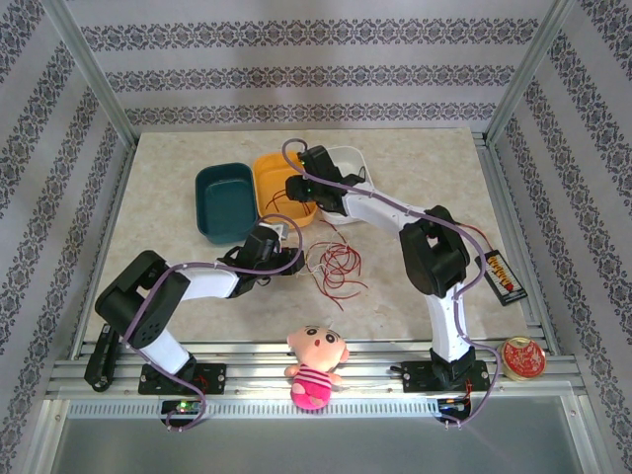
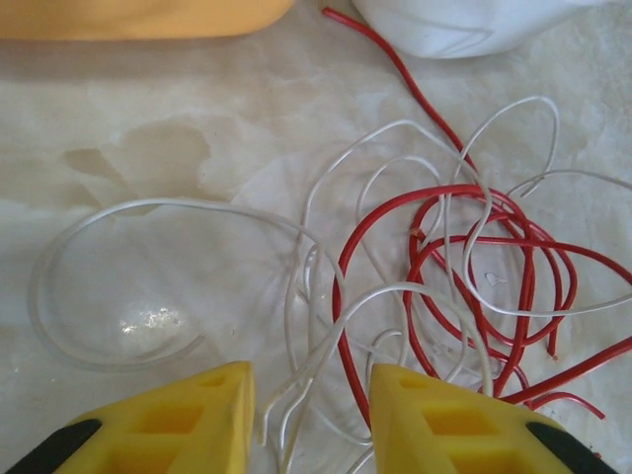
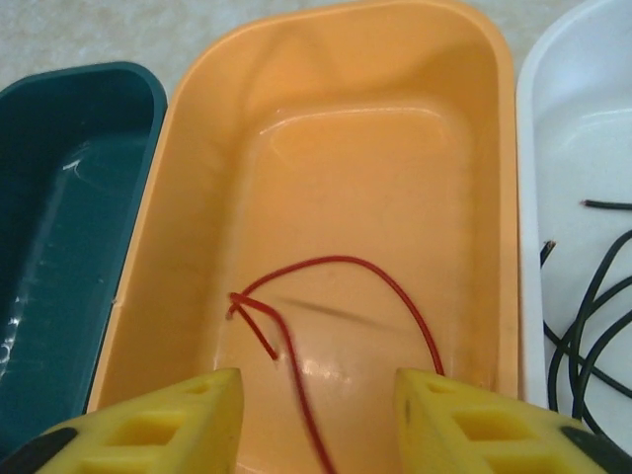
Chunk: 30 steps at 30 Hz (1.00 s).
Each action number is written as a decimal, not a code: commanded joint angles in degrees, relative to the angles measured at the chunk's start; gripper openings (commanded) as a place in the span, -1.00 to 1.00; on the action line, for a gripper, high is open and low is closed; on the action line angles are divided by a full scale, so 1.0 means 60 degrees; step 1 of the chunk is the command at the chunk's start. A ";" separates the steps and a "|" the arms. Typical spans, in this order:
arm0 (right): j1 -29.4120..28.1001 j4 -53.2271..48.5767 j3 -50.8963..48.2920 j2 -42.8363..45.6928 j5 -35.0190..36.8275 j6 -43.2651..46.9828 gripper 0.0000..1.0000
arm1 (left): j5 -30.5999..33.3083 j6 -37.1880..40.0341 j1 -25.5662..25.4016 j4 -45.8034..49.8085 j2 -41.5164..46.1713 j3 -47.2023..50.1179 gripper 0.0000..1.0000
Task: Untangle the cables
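A red cable (image 3: 336, 259) is seemingly dropped into the orange tub (image 3: 326, 69) by the right gripper (image 3: 318, 395), jaws spread. Next, a white cable (image 2: 148, 204) near that tub must be pinched by the left gripper (image 2: 311, 390), jaws likewise spread.

This looks like a robot lab, set up as a small booth. A left arm (image 1: 197, 284) and a right arm (image 1: 434, 259) are bolted to metal rails (image 1: 247, 367) at the near edge of a stone-look bench (image 1: 178, 163). Silver posts (image 1: 92, 74) hold flowery paper walls (image 1: 296, 39) around it.
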<state>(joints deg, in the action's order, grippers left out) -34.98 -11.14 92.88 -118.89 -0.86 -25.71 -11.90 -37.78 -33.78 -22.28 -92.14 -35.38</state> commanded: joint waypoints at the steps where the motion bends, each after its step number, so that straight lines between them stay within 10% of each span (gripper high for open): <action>1: 0.0132 -0.0236 -0.0404 0.0731 -0.0134 -0.0070 -0.04 | 0.0336 0.0338 -0.0054 0.0617 0.0412 -0.0220 -0.24; 18: 0.0363 -0.1303 -0.3974 0.4939 0.1016 -0.1243 0.11 | 0.0918 0.2139 -0.0039 0.3639 0.1893 -0.1563 -0.03; 30: 0.1522 -0.1936 -0.6689 0.7358 0.1403 -0.2659 0.44 | -0.1277 0.4143 -0.0399 0.4465 0.0716 -0.3279 -0.09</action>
<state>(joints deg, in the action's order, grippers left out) -27.18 -21.82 54.85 -76.25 6.90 -38.72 -14.44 -18.44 -34.85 1.78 -85.10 -53.10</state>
